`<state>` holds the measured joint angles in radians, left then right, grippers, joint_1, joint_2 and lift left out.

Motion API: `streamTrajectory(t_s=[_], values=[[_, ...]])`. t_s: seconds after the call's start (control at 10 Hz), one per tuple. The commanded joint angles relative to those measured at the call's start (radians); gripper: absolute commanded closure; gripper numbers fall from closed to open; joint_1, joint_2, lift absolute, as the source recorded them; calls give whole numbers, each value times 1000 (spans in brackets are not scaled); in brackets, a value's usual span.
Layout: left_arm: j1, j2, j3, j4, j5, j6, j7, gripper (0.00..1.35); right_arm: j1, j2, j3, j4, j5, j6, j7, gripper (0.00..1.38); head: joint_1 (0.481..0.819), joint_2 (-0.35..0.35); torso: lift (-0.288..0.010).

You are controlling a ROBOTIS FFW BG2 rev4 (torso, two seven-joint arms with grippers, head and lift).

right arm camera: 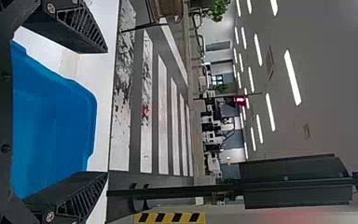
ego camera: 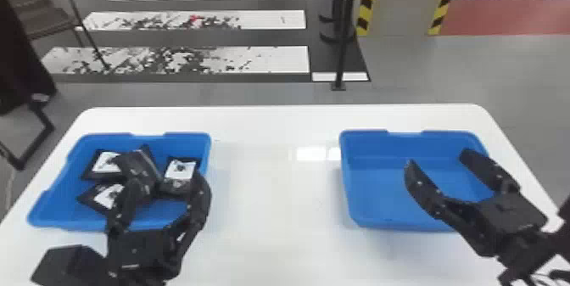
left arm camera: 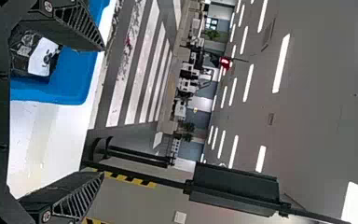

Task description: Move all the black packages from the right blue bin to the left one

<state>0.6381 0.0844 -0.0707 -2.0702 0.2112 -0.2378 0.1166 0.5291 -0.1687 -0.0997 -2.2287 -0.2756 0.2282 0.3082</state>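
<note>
We've got three black packages with white labels visible in the left blue bin [ego camera: 63,215]: the rear-left package [ego camera: 106,163] at the bin's far left, the front-left package [ego camera: 111,196] nearer us, and the right-hand package [ego camera: 180,169] by the right wall. Claw and dark shapes overlap there, so we can't tell if more lie underneath.

Left claw [ego camera: 163,170] is over that bin, released, fingers spread wide. Left wrist view agrees: wide gap, a labelled package beside one finger.

Right claw [ego camera: 437,158] is over the right blue bin [ego camera: 377,183], also released, nothing between its fingers; right wrist view shows the same wide gap.

Both bins sit well apart on our white surface [ego camera: 275,221]. Behind: striped floor [ego camera: 237,58], thin black post [ego camera: 342,51], chair [ego camera: 46,20] at left.
</note>
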Motion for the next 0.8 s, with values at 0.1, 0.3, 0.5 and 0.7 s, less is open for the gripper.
streamTrajectory(t_s=[0.1,0.3,0.5,0.7], values=[[-2,0,-3,0,-2,-3,0,93,3,0,0,-8,2,0,-3,98,695,36,-154],[-2,2,-3,0,-6,-3,0,93,3,0,0,-8,4,0,-3,98,695,34,-154],[-2,0,1,0,-4,-5,0,93,6,0,0,-8,6,-2,-8,96,695,34,-154],[-2,2,-1,0,-4,-8,0,93,8,0,0,-11,4,-10,-9,96,695,34,-154]])
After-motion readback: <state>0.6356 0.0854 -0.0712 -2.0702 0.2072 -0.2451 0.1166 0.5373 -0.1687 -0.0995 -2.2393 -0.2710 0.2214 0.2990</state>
